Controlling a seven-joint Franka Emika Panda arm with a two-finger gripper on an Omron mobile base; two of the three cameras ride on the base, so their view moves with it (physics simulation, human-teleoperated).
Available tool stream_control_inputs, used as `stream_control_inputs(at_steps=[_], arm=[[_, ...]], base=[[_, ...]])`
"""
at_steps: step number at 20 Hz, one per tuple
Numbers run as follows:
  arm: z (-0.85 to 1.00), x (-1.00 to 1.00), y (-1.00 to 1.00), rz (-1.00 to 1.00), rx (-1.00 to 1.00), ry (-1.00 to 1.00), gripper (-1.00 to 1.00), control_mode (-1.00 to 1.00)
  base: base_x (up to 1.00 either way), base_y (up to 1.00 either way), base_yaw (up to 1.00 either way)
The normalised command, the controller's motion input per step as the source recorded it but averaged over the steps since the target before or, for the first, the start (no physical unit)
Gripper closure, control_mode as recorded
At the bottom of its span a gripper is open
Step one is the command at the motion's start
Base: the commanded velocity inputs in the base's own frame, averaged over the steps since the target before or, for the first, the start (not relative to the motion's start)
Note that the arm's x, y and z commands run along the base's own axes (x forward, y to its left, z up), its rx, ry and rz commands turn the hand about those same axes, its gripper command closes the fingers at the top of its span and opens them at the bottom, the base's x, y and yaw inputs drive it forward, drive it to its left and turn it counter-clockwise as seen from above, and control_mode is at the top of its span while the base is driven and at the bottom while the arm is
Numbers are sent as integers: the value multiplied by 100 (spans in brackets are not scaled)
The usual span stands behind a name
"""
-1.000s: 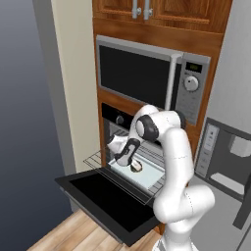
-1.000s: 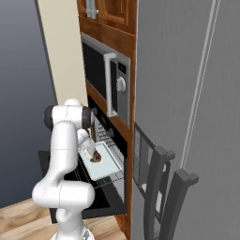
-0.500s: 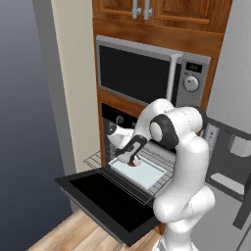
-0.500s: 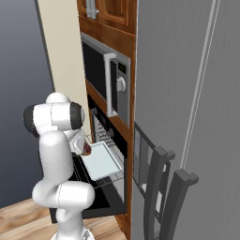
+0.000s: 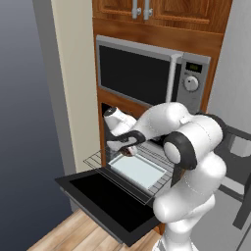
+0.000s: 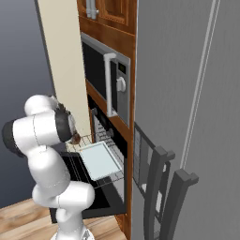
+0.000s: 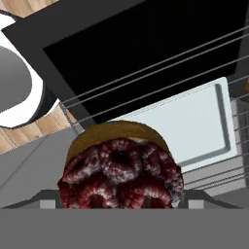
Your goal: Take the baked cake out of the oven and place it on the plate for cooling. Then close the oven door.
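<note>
The baked cake (image 7: 121, 170), a dark reddish-brown berry-topped lump, sits in my gripper (image 5: 128, 148), which is shut on it. It hangs above the left end of the wire rack (image 5: 98, 159), clear of the pale tray (image 5: 139, 169). In the right base view the cake (image 6: 75, 138) shows just left of the tray (image 6: 99, 159), beside my arm. The black oven (image 5: 110, 115) stands open, its oven door (image 5: 108, 201) folded down flat below the rack. In the hand view the tray (image 7: 189, 126) and the door glass (image 7: 121, 53) lie beneath the cake. The plate is out of view.
A silver microwave (image 5: 147, 73) sits right above the oven, with wood cabinets (image 5: 162, 12) over it. A tall grey fridge (image 6: 187, 93) stands at the right. A beige wall panel (image 5: 76, 83) borders the oven's left side. Wood floor (image 5: 68, 233) lies below the door.
My arm has swung left and lifted the cake off the tray, carrying it over the rack's left end. The tray now lies bare.
</note>
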Motion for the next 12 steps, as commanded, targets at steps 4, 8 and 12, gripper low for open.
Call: stream_control_inputs(at_steps=[4,8,12], arm=[[80,-62,0,-1,3,7,100,-100],[53,-56,0,-7,0,6,100,-100],[24,-47,-4,-7,0,3,100,-100]], base=[[0,0,0],[0,0,0],[0,0,0]])
